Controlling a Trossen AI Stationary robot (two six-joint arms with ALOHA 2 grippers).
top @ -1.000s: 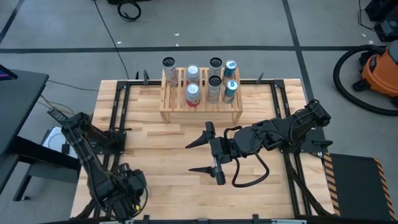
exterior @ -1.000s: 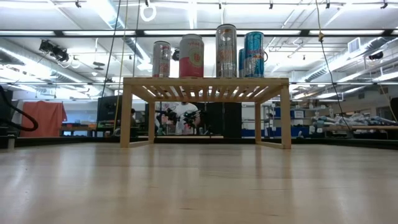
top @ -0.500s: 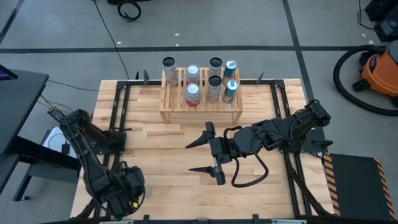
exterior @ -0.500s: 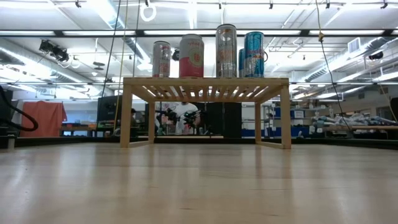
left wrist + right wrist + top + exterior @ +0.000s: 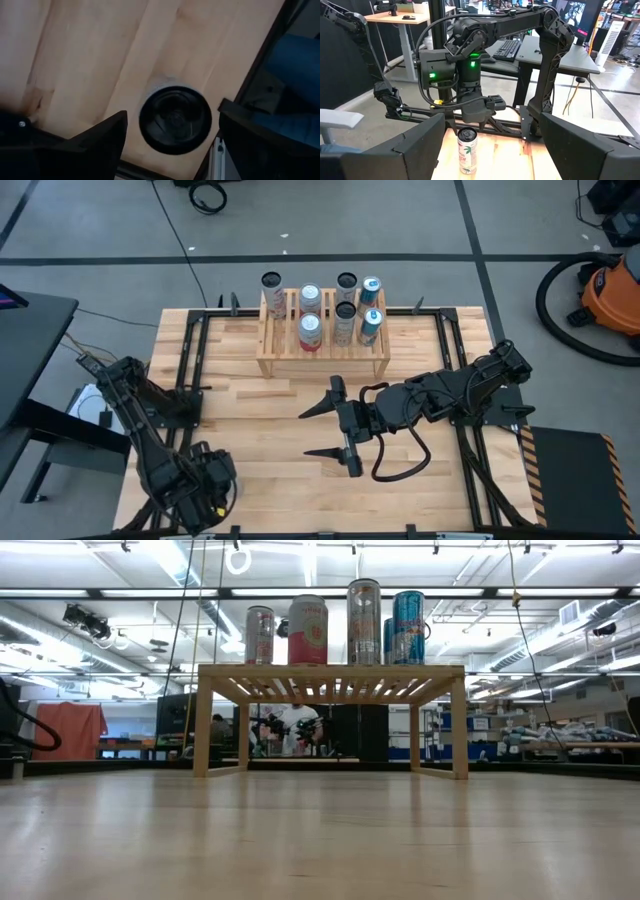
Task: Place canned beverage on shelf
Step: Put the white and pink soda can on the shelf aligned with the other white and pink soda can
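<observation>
A white can with a green leaf print and a dark top [image 5: 467, 156] stands upright on the table near its near left corner. In the left wrist view its top [image 5: 175, 120] shows from straight above. My left gripper [image 5: 205, 492] points down over it, open, one finger on either side of the can top without touching; it hides the can in the high view. My right gripper [image 5: 318, 430] is open and empty at mid-table, pointing toward the left edge. The pale wooden shelf [image 5: 322, 358] at the far edge carries several upright cans [image 5: 364, 622].
Bare wood lies between the shelf and both grippers. Black rails [image 5: 190, 370] run along the table's left and right sides. An orange vacuum [image 5: 612, 290] stands on the floor at the far right. A person [image 5: 297, 725] shows far behind the shelf.
</observation>
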